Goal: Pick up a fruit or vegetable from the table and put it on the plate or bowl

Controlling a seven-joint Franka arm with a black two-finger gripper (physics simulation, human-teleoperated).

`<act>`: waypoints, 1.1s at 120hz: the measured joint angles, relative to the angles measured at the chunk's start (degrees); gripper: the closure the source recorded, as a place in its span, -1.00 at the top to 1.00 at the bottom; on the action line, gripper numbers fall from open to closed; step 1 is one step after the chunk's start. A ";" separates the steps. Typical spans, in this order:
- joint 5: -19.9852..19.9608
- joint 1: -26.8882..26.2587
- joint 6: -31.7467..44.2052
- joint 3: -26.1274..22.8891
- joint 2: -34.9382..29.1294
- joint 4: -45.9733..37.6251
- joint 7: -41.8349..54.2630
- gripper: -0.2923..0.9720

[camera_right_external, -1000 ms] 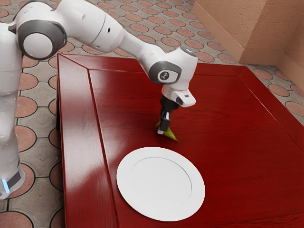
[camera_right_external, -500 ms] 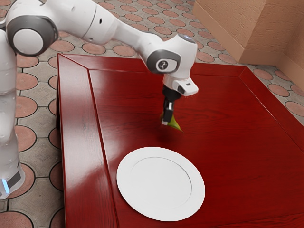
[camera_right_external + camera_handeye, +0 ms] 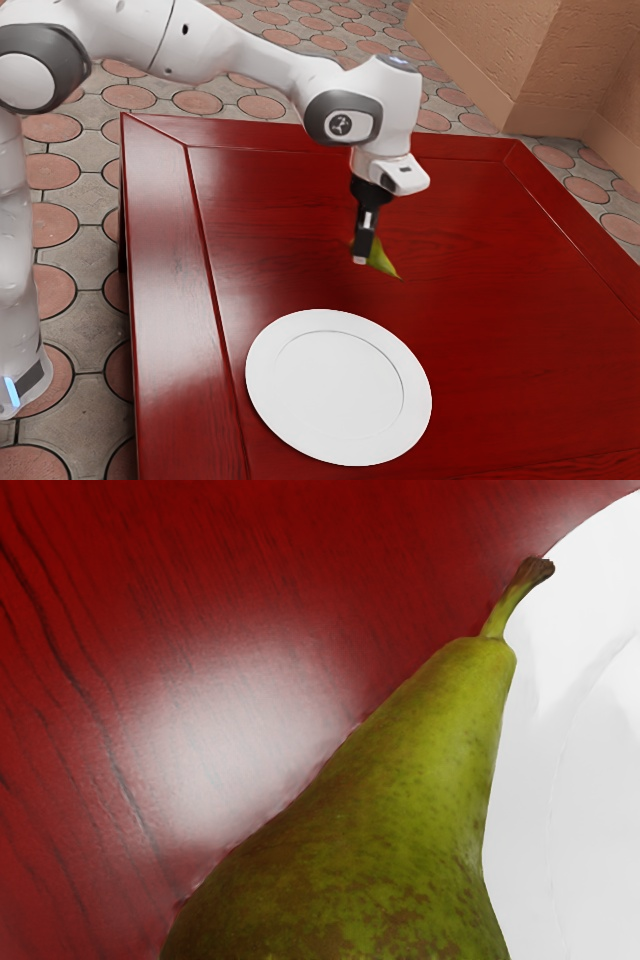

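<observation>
- The red wooden counter (image 3: pixel 500 250) carries everything.
- The white arm (image 3: pixel 250 60) reaches in from the exterior view's left.
- The white plate (image 3: pixel 338 400) lies flat near the counter's front edge.
- The black gripper (image 3: pixel 361 250) points down, closed on the pear.
- The green pear (image 3: pixel 381 262) hangs tilted from the gripper, behind the plate and apart from it, its stem (image 3: pixel 515 590) pointing toward the plate's rim (image 3: pixel 590 780).

Surface: my table (image 3: pixel 500 300), dark red glossy wood, raised frame round a sunken top | On it: one white round plate (image 3: pixel 270 385), lying flat, toward the near edge, clear of the frame | Wrist view: table (image 3: pixel 150 630) grain in dark streaks, plate (image 3: pixel 590 730) rim curving against the wood | Below: floor (image 3: pixel 80 300) of round terracotta tiles
</observation>
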 joint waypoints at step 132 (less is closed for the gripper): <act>-4.60 -0.79 -4.17 -11.52 -1.03 0.49 -4.83 0.51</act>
